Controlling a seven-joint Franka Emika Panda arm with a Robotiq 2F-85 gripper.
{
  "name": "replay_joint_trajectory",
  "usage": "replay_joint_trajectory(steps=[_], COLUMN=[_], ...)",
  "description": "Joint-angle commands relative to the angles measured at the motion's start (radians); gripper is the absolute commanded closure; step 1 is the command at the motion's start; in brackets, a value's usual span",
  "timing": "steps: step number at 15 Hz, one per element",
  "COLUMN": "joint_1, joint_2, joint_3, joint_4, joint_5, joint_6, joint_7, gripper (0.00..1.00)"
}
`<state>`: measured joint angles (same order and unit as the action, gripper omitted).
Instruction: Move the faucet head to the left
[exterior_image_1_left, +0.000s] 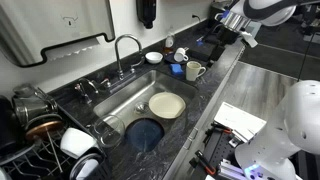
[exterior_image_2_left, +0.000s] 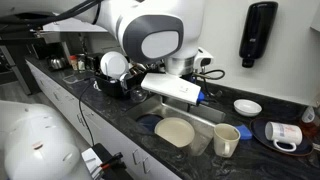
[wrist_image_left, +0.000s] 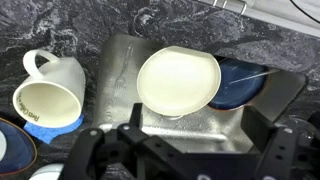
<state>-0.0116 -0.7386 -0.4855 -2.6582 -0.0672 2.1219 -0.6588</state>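
The faucet head (exterior_image_1_left: 127, 47) is a thin chrome gooseneck that stands behind the sink (exterior_image_1_left: 120, 105), with its tip turned down over the basin. It is hidden behind the arm in an exterior view and is out of the wrist view. My gripper (wrist_image_left: 195, 140) is open and empty. It hangs above the sink and looks down on a cream plate (wrist_image_left: 178, 80) and a blue plate (wrist_image_left: 238, 85). In an exterior view the arm's end (exterior_image_1_left: 222, 35) is to the right of the faucet.
A cream mug (wrist_image_left: 45, 100) stands on the dark counter beside the sink. Another mug (exterior_image_1_left: 193, 70) and a small bowl (exterior_image_1_left: 153, 57) sit behind it. A dish rack with pots and bowls (exterior_image_1_left: 40, 120) stands on the sink's other side. A black dispenser (exterior_image_2_left: 258, 35) hangs on the wall.
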Motion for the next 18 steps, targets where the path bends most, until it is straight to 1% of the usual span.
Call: replay_joint_trajectory(steps=[1,3,5,7,10,14,16,18], joint_1=[-0.031,0.002,0.044,0.102,0.194,0.311,0.369,0.434], joint_2=[0.011,0.031,0.044,0.063,0.121,0.211,0.284,0.349], joint_3=[0.028,0.02,0.036,0.049,0.05,0.01,-0.026,-0.074], joint_4=[0.001,-0.001,-0.007,-0.011,-0.001,0.039,0.083,0.146], joint_5=[0.027,0.06,0.099,0.143,0.21,0.318,0.381,0.457], joint_6=[-0.001,0.023,0.088,0.187,0.361,0.508,0.573,0.603], joint_7=[-0.021,-0.039,-0.073,-0.131,-0.214,-0.327,-0.394,-0.477], gripper=[0.0,0.0,0.0,0.0,0.0,0.0,0.0,0.0])
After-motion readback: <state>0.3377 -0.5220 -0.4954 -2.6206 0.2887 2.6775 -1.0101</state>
